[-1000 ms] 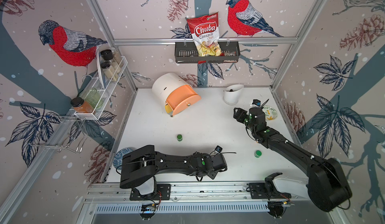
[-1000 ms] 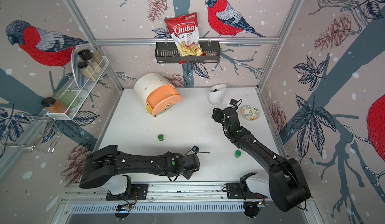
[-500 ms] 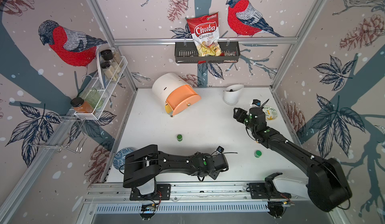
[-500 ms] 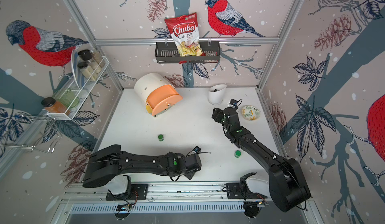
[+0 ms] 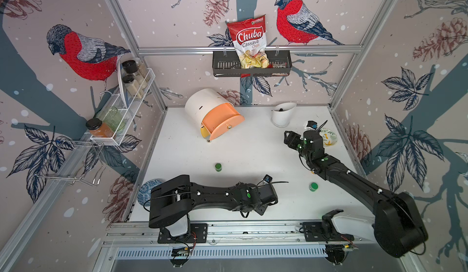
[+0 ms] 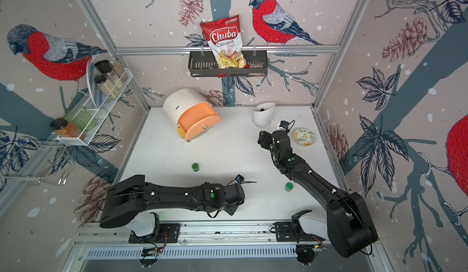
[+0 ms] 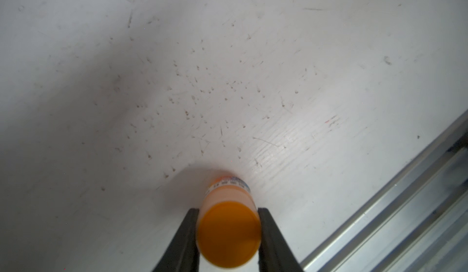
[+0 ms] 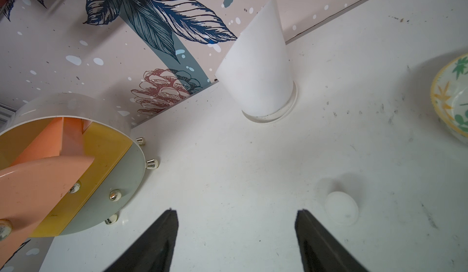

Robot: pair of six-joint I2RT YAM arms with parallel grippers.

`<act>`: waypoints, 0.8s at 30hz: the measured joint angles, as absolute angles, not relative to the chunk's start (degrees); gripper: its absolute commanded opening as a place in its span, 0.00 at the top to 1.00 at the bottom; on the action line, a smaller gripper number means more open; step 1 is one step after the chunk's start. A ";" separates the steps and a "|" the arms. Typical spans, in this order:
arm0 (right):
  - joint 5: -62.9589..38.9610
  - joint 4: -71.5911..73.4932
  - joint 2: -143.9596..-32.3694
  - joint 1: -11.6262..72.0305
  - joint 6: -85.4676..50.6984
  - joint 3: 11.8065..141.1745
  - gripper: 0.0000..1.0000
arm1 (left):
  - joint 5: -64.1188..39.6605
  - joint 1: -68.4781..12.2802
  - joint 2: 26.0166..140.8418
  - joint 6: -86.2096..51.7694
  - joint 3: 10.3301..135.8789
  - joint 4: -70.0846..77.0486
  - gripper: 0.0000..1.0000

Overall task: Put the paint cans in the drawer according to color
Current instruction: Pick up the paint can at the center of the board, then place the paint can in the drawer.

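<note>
Though invisible overhead, hand's [image 7: 228,210] orange can [image 7: 229,235]

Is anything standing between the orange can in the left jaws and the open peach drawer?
Nothing visible blocks it. The left gripper grips the orange can; one green can stands beside the line to the peach drawer, not on it.

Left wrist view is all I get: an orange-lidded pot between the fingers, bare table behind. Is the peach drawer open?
Observer: Yes, the peach drawer is pulled out of the chest.
Operator: Other pots out there?
Observer: A green pot stands in the middle of the table, a second green pot nearer the front.
Operator: And the right gripper?
Observer: Open and empty, a white pot beside it.
</note>
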State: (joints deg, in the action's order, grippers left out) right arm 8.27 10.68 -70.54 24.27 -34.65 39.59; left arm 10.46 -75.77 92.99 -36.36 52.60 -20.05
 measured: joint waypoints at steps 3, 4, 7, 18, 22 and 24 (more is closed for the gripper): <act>8.21 10.68 -70.54 24.21 -34.68 39.57 0.22 | 10.41 -74.74 92.16 -35.46 54.08 -20.84 0.77; 8.10 10.68 -70.54 24.21 -34.68 39.57 0.22 | 10.44 -74.22 91.77 -34.98 54.85 -21.26 0.77; 8.08 10.68 -70.54 24.10 -34.79 39.55 0.22 | 10.55 -71.83 90.32 -33.21 57.80 -23.14 0.77; 7.84 10.68 -70.52 23.77 -34.81 39.53 0.22 | 14.85 -59.51 88.09 -23.27 79.46 -32.88 0.77; 7.68 10.68 -70.41 23.59 -34.83 39.42 0.22 | 15.42 -54.06 86.65 -20.18 87.31 -34.72 0.76; 7.66 10.68 -70.41 23.53 -34.85 39.40 0.22 | 16.14 -50.54 86.28 -19.05 91.20 -35.88 0.75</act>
